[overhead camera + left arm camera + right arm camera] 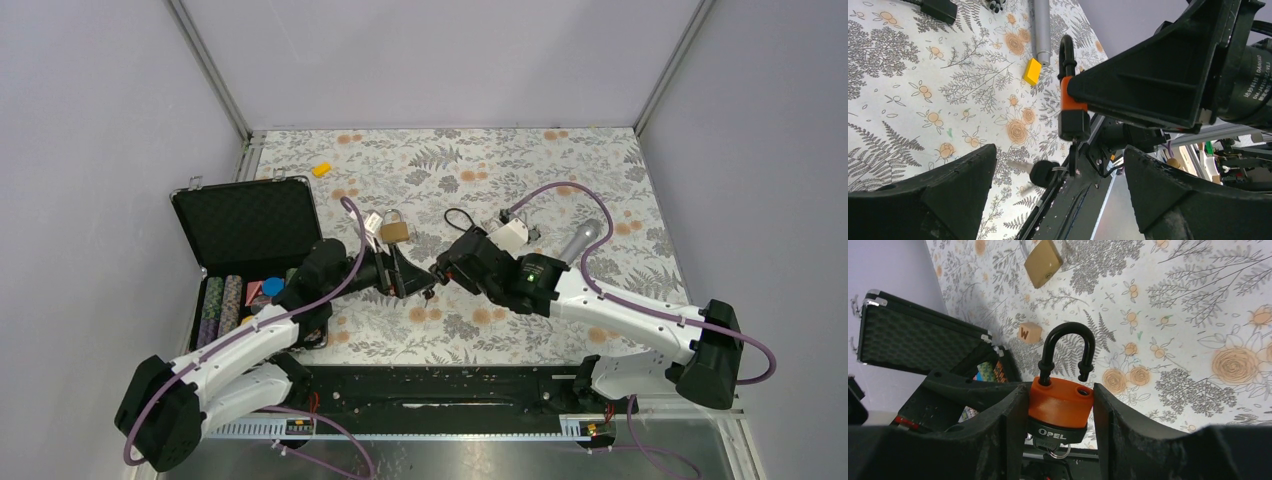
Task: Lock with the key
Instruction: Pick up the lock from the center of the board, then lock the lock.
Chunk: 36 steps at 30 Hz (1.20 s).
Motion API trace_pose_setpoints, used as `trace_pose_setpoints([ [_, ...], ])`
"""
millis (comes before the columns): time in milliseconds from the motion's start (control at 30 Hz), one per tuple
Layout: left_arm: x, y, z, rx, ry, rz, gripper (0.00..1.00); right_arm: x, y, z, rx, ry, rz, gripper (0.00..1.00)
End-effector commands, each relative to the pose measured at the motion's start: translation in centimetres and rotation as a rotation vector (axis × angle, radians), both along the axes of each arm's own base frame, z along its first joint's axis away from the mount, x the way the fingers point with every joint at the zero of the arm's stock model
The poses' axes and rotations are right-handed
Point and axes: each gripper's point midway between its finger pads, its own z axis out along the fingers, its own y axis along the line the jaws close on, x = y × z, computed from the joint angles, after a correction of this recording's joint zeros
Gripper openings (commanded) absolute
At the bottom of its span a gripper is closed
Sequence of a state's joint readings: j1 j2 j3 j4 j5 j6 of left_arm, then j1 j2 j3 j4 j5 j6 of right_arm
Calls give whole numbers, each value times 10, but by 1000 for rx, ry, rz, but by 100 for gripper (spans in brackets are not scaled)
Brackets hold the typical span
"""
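Observation:
A small brass padlock [395,231] with a silver shackle lies on the floral mat, apart from both grippers; it also shows in the right wrist view [1043,262]. My right gripper [1058,390] is shut on an orange-and-black padlock [1060,402] marked OPEL. Its black shackle is swung open, and a key with a ring sits in its underside. In the left wrist view the same padlock [1070,102] hangs in front, the key [1073,157] pointing down. My left gripper [1058,152] is open, its fingers wide on either side of the key without touching it.
An open black case [250,220] with poker chips [225,300] stands at the left. A yellow block [321,169], a silver cylinder [580,240] and a black loop [460,220] lie on the mat. A wooden letter cube [1029,332] lies near the case.

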State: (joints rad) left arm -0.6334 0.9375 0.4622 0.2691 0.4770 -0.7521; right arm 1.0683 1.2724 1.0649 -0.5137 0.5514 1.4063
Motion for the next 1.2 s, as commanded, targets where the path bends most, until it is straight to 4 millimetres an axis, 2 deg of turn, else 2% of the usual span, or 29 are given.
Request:
trace_pose_setpoints([
  [0,11,-13,34,-60,-107,-3,96,4,16,31,141,-40,23,46],
  [133,16,-19,34,-58,-106,4,93,0,27,33,171,-28,60,46],
  [233,19,-22,33,-56,-106,11,83,-1,28,31,179,-18,64,45],
  [367,20,-24,33,-61,-102,9,60,-1,24,29,176,-17,59,47],
  [533,24,-27,31,-39,-82,8,19,0,24,25,159,-9,79,49],
  [633,24,-28,33,-36,-88,2,0,2,18,19,133,-18,79,63],
  [700,25,-28,36,-34,-98,4,0,9,8,16,64,-71,87,78],
  [767,26,-27,38,-18,-109,5,0,19,-13,9,-17,-115,62,91],
  [867,24,-26,43,12,-138,-18,0,28,-33,8,-41,-189,115,98],
  [933,21,-26,48,22,-166,-40,0,27,-33,19,-30,-283,258,99],
  [967,20,-25,51,27,-184,-50,0,23,-27,27,3,-331,361,99],
  [1033,17,-24,56,38,-214,-68,0,16,-28,39,-13,-413,503,99],
  [1167,4,-30,78,-8,-273,-161,0,3,-33,50,-70,-563,705,93],
])
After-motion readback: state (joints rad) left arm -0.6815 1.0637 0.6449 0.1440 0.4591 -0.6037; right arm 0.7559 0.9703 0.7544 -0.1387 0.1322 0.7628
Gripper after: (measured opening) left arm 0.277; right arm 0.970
